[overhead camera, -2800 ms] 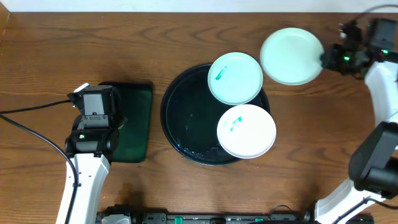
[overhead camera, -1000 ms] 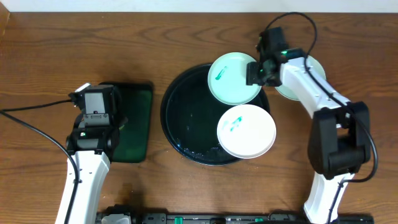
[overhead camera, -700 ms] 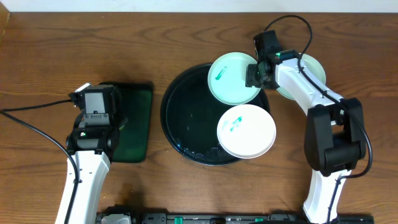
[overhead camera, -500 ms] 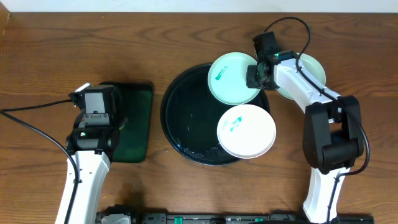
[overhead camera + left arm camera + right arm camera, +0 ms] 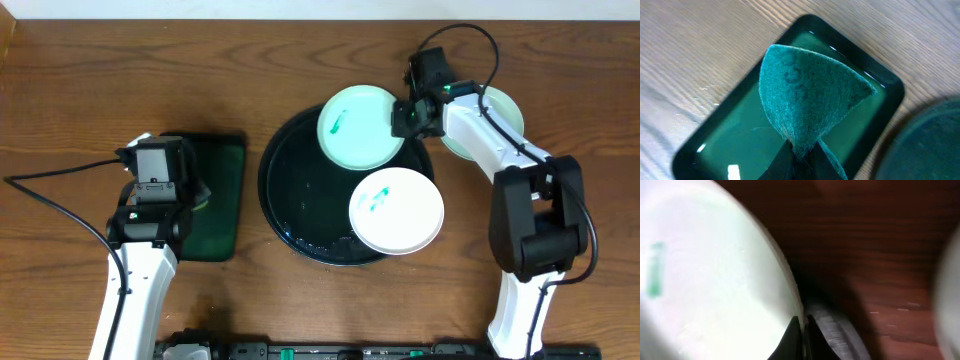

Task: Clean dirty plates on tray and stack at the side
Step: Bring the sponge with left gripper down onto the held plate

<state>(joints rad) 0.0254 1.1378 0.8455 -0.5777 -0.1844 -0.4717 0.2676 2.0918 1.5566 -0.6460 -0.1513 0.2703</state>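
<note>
Plates number three, and only one looks finished. The pale plate (image 5: 508,108) lies on the wood just right of the black tray (image 5: 300,190), half hidden under the right arm, and shows no smear on the part that can be seen. The mint plate (image 5: 355,130) overhangs the tray's top rim and carries a teal streak near its left side. The white plate (image 5: 396,210) on the tray's lower right has a streak near its middle. By that reckoning, two wipes and the stacking are left.

The right gripper (image 5: 405,118) is clenched on the mint plate's right rim; its wrist camera shows the thin lip pinched between dark fingertips. The left gripper (image 5: 801,152) is clenched on a green sponge (image 5: 810,100) above a small green tray (image 5: 880,85), well left of the black tray.

All three plates are round, shallow and smooth, with a low lip. The black tray is glossy and looks wet in patches. The sponge is coarse and fibrous, folded into a cone, and the table is grained brown wood.
</note>
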